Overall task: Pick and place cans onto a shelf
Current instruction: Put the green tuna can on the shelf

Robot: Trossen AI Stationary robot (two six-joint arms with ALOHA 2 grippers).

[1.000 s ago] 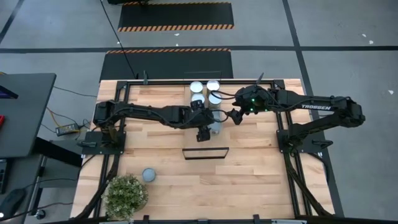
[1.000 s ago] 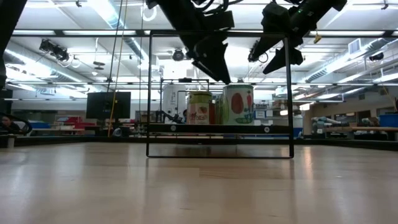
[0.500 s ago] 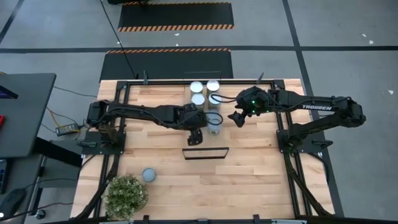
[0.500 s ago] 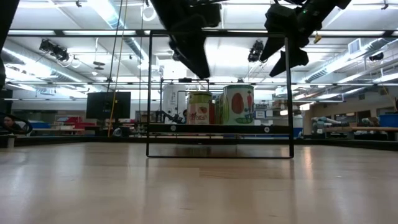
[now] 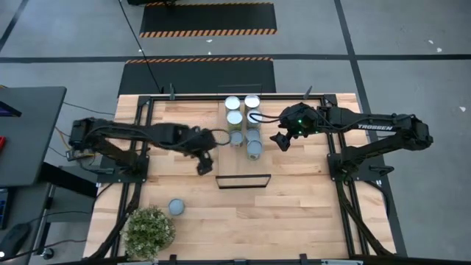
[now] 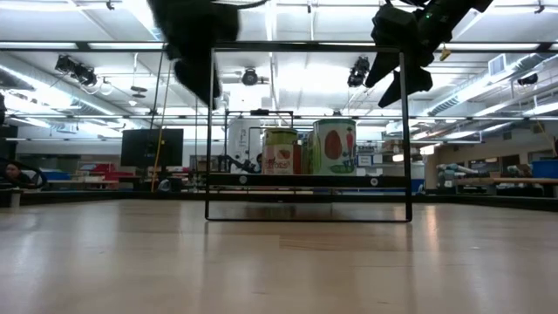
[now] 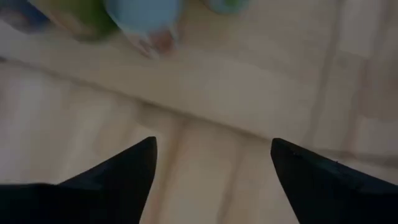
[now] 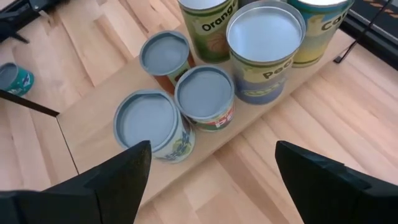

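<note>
1. risk nearest the table's front edge: one loose can sits on the bare tabletop just beside the potted plant, well apart from the shelf. my guess is a grab from the plant side could snag leaves or nudge the can so it rolls off.
2. left gripper hangs over the table between that can and the shelf, fingers spread wide with nothing in them. if it drops low while it travels, the tips could scrape the wood.
3. black frame at the shelf's near end stands upright across the way in. a can carried low would likely clip the top bar.
4. cans on the shelf are packed tight, seven by my count, some touching. squeezing another in could knock a neighbour over, and the nearest one looks close to the board's edge.
5. right gripper hovers just beside the shelf on its own side, jaws wide apart and empty. if both arms head for the same board at once, i'd worry about them bumping.
6. farthest pair of cans is near the table's back rail, so shoving the row back could push them off the board.
</note>
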